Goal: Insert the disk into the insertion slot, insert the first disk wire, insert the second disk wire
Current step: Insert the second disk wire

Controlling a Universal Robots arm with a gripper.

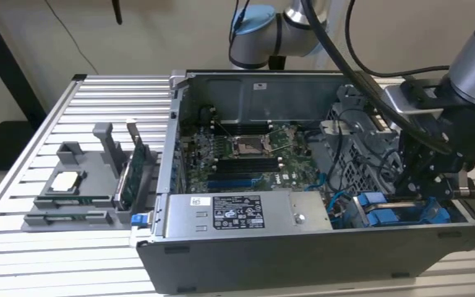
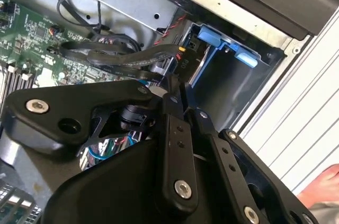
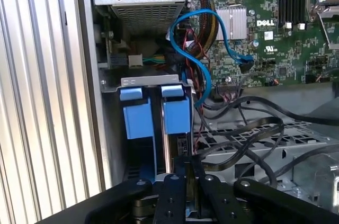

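Note:
The disk in its blue carrier (image 3: 176,115) stands inside the insertion slot (image 3: 112,128), beside a second blue carrier (image 3: 139,119). In the exterior view the blue carrier (image 1: 383,216) shows at the case's front corner on the exterior view's right. My gripper (image 1: 423,190) reaches down into the case right over the slot. In both wrist views its fingers (image 3: 175,187) are pressed close together. A flat black disk wire (image 2: 116,57) runs straight into the gripper (image 2: 177,90), and a black connector (image 2: 185,65) sits just past the fingertips, against the disk's rear edge.
A grey power-supply box (image 1: 237,213) lies along the case's front, next to the slot. Behind it is the green motherboard (image 1: 246,154). A blue cable (image 3: 204,49) and loose black cables (image 3: 249,144) crowd the space beside the slot. A grey parts fixture (image 1: 81,185) stands outside the case.

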